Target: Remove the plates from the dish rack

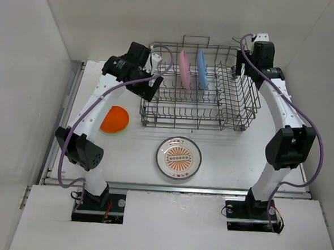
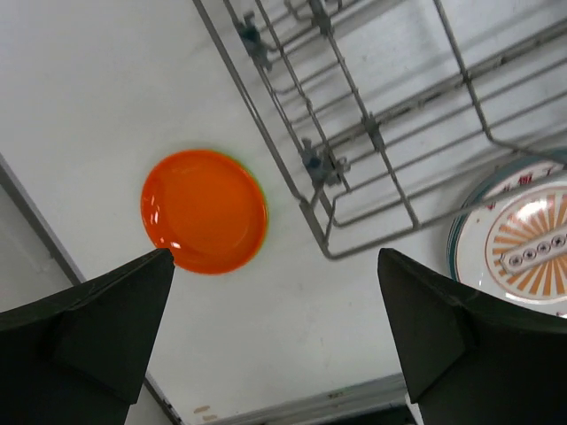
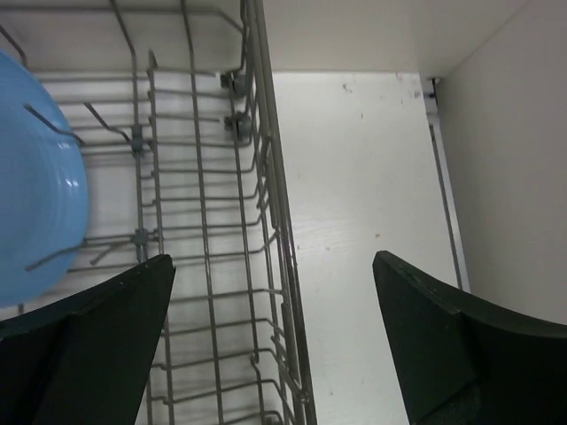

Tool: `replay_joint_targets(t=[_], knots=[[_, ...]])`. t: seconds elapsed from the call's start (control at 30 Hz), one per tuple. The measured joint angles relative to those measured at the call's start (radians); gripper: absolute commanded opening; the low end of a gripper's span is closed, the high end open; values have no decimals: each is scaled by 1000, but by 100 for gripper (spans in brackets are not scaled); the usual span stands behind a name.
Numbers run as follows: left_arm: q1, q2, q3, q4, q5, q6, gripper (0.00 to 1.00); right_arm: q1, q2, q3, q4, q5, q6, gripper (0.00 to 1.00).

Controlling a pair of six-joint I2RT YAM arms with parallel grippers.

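Note:
The grey wire dish rack (image 1: 236, 106) stands at the back of the table. A pink plate (image 1: 184, 69) and a blue plate (image 1: 202, 70) stand upright in it. An orange plate (image 1: 115, 119) lies on the table left of the rack, and a white plate with an orange sunburst (image 1: 178, 157) lies in front of it. My left gripper (image 1: 148, 84) hovers open and empty over the rack's left end; its wrist view shows the orange plate (image 2: 204, 211), the rack corner (image 2: 319, 168) and the sunburst plate (image 2: 523, 243). My right gripper (image 1: 243, 64) is open and empty above the rack's right wall (image 3: 266, 204), with the blue plate (image 3: 35, 177) at its left.
White walls close in the table on the left, back and right. A metal rail (image 1: 174, 188) runs along the table's near edge. A strip of bare table (image 3: 363, 221) lies between the rack and the right wall.

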State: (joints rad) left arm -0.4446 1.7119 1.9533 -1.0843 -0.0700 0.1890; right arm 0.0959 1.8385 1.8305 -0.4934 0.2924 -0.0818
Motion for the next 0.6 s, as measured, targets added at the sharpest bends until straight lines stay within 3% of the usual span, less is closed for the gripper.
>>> replay_joint_targets(t=[0.13, 0.3, 0.43, 0.6], knots=[[0, 105, 132, 55, -2, -6, 100, 17, -60, -25, 97, -1, 11, 100], [-1, 264, 246, 241, 26, -55, 100, 51, -190, -79, 264, -56, 39, 100], [-9, 435, 378, 396, 32, -108, 100, 77, -227, -81, 323, -65, 88, 100], [-39, 578, 419, 597, -43, -132, 100, 82, -226, -162, 329, -61, 179, 100]])
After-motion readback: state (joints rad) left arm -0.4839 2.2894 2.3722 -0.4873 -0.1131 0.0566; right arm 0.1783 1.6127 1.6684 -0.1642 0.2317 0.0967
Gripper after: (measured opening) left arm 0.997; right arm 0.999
